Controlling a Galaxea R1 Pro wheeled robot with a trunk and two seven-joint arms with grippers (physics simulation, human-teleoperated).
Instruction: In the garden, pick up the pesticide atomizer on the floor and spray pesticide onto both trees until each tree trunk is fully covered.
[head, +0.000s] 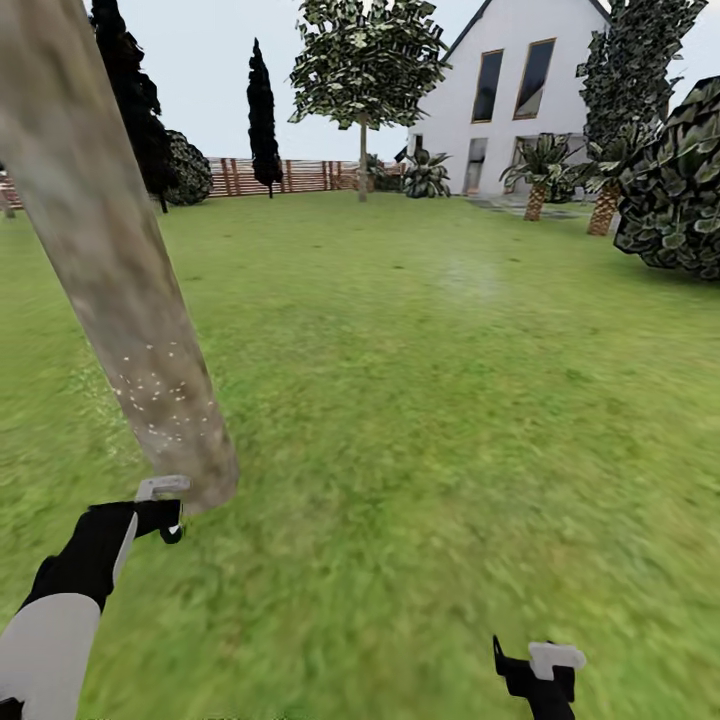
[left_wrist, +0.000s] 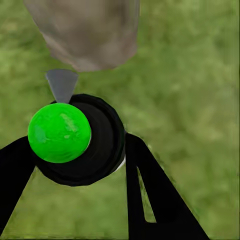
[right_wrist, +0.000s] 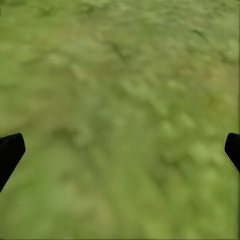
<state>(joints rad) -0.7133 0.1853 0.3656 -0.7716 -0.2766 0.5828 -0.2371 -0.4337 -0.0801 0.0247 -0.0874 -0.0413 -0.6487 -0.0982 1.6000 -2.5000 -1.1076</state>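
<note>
One thick tree trunk (head: 110, 270), one atomizer (left_wrist: 75, 137), two claws, one white house (head: 520, 90), two short palms, one fence (head: 270, 176).

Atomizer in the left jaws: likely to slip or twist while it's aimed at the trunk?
The atomizer looks round and smooth where it is gripped, so it could probably rotate between the jaws. Both fingers flank its black body closely, so dropping seems unlikely. Its nozzle points at the tree trunk, already speckled with pesticide; it probably handles as rigid.

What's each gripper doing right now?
Left gripper: closed on the sprayer, nozzle toward the tree trunk.
Right gripper: open, empty, over grass.
</note>
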